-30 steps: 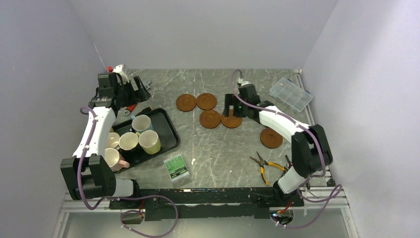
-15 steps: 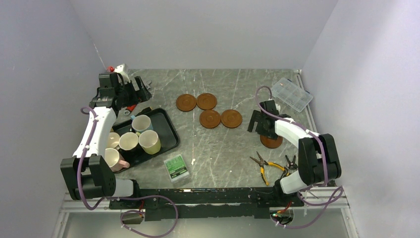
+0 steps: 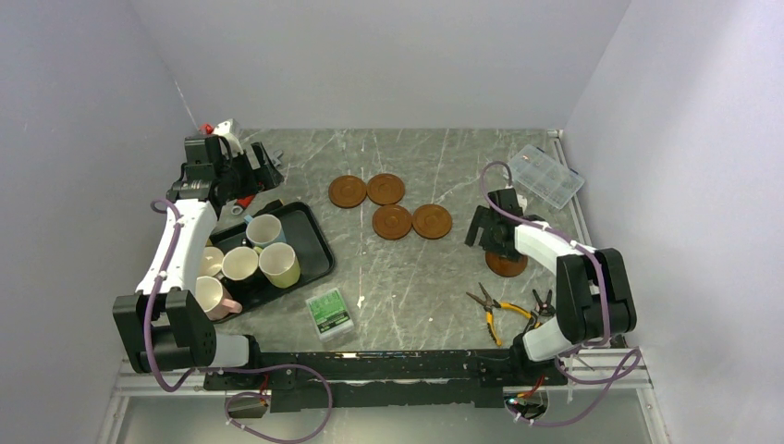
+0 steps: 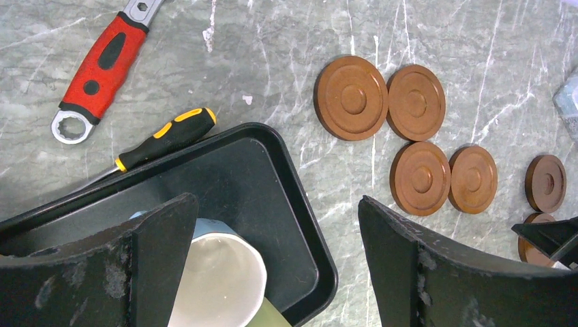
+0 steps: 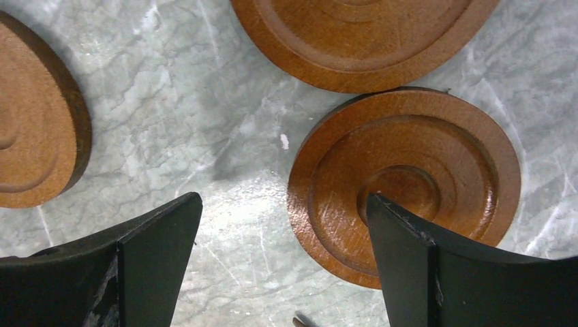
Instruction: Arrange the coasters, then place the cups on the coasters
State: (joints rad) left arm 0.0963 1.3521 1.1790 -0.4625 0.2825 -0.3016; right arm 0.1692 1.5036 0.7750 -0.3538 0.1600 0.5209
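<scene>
Right wrist: ringed round coaster (image 5: 402, 160), veined table (image 5: 204, 116); left fingers (image 4: 157, 266), right fingers (image 5: 143, 266) wide, empty

Grey marbled worktop (image 3: 407, 277). At left, black tray (image 4: 272, 204); just beyond it, red wrench (image 4: 102, 65) and yellow-black screwdriver (image 4: 167, 136). Near front, green box (image 3: 329, 313). Front right, yellow-handled pliers (image 3: 487, 305); far right, clear compartment box (image 3: 544, 174).

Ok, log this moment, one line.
left gripper open, empty | right gripper open over coaster | four coasters clustered | mugs in tray
</scene>
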